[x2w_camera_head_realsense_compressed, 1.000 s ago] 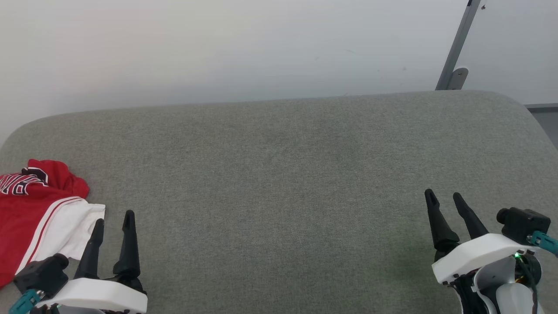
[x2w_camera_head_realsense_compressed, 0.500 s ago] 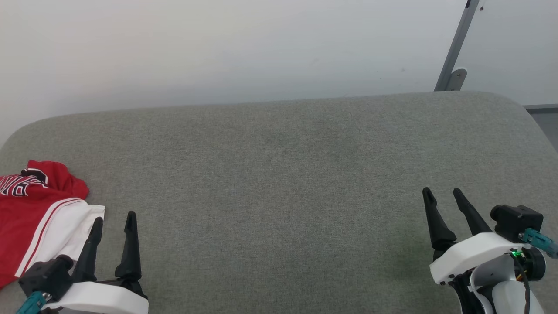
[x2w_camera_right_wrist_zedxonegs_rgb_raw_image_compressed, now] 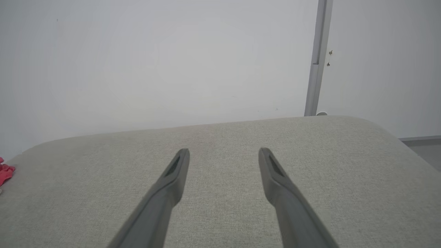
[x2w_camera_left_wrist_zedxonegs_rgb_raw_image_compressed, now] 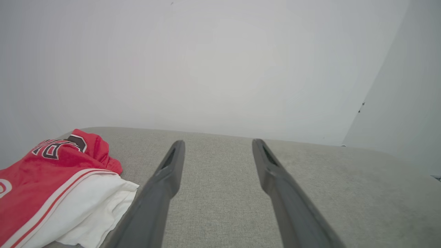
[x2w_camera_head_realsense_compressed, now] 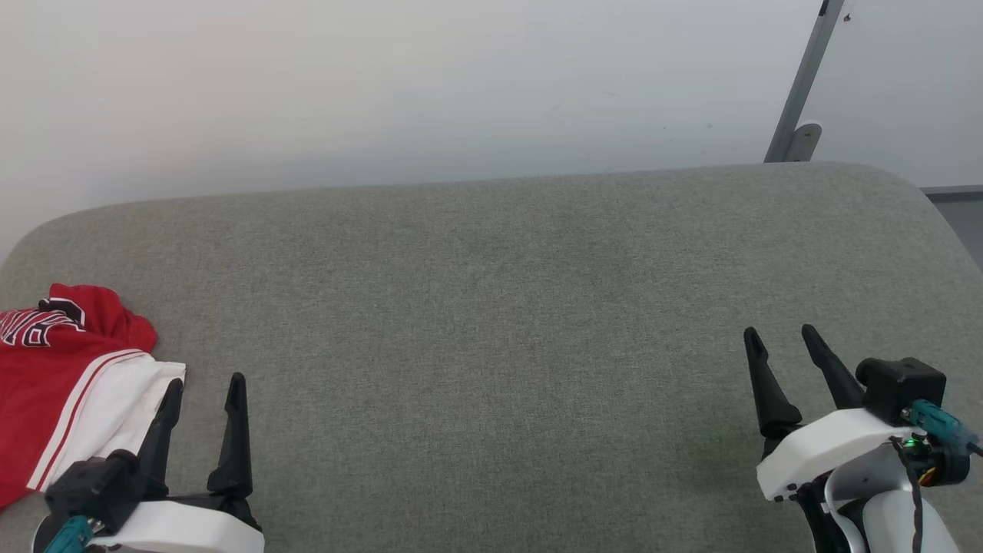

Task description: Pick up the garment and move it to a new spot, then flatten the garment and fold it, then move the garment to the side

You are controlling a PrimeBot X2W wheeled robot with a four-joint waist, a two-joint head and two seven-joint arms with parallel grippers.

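Garment (x2w_camera_head_realsense_compressed: 38, 384) is bunched in a loose heap at the far left end of the grey cushion (x2w_camera_head_realsense_compressed: 491, 307), red fabric on top. It's not flat or neatly folded, so imo pretty much the whole job looks left to do. Left gripper (x2w_camera_head_realsense_compressed: 206, 380) at the cushion's near-left corner and right gripper (x2w_camera_head_realsense_compressed: 778, 330) at its near-right corner are both spread wide, holding nothing.
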